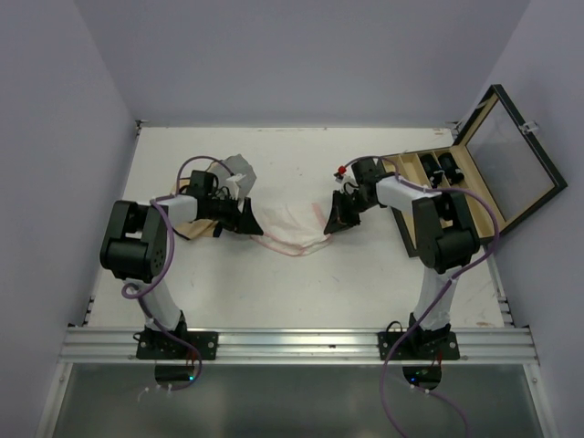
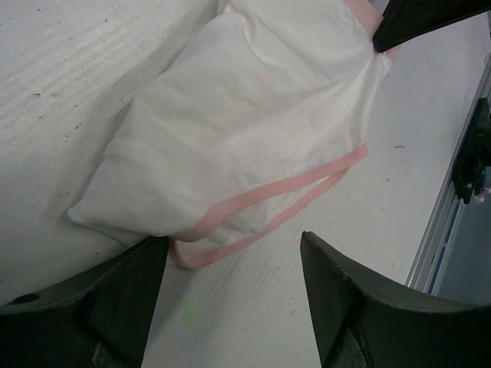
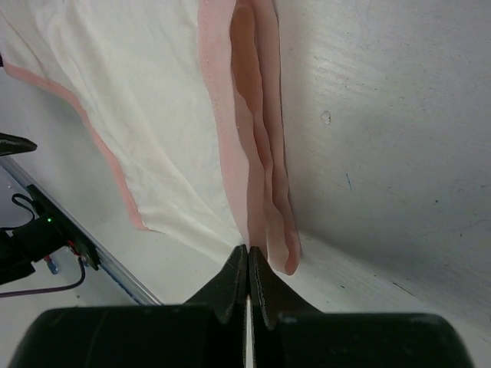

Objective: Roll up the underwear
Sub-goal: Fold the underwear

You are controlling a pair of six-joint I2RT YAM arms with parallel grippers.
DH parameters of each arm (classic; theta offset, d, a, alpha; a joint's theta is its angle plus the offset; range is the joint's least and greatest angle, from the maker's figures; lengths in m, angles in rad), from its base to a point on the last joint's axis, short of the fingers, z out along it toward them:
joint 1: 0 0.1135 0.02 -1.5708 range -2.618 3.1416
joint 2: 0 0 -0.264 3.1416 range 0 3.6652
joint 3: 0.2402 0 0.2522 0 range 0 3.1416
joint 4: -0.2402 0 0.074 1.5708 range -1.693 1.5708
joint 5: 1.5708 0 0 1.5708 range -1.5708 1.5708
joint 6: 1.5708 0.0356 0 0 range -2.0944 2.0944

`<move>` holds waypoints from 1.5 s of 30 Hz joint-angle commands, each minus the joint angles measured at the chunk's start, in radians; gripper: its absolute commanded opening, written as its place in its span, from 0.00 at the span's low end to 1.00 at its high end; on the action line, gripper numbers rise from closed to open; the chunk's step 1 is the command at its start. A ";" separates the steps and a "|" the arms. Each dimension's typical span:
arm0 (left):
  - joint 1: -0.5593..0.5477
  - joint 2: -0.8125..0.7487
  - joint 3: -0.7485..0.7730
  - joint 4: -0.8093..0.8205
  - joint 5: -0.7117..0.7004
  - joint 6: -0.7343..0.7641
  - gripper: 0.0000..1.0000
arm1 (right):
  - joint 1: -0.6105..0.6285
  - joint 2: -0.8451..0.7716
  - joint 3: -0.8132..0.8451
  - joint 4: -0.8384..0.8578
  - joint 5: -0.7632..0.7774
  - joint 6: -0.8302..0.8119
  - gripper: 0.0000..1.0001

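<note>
White underwear (image 1: 290,228) lies rumpled on tabletop (image 1: 365,292) between tools. Your right tool (image 3: 248,257) pinches pink trim at its edge; left tool (image 2: 230,244) gapes wide, straddling opposite corner, gripping nothing. Close left on corner first, keep cloth taut, turn both wrists together evenly.

White table (image 1: 365,283) carries underwear (image 1: 287,228) and open case (image 1: 484,178).

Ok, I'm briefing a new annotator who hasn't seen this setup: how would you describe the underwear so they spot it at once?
On the white table, look between the left gripper and the right gripper. The underwear lies there, one edge pinched by the right gripper. It is thin white fabric with pink trim, unlike the plain grey cloth beyond the left gripper.
</note>
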 commanded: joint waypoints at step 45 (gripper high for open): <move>-0.286 -0.200 0.102 -0.024 -0.078 0.072 0.40 | 0.075 0.057 -0.049 -0.021 0.035 -0.082 0.26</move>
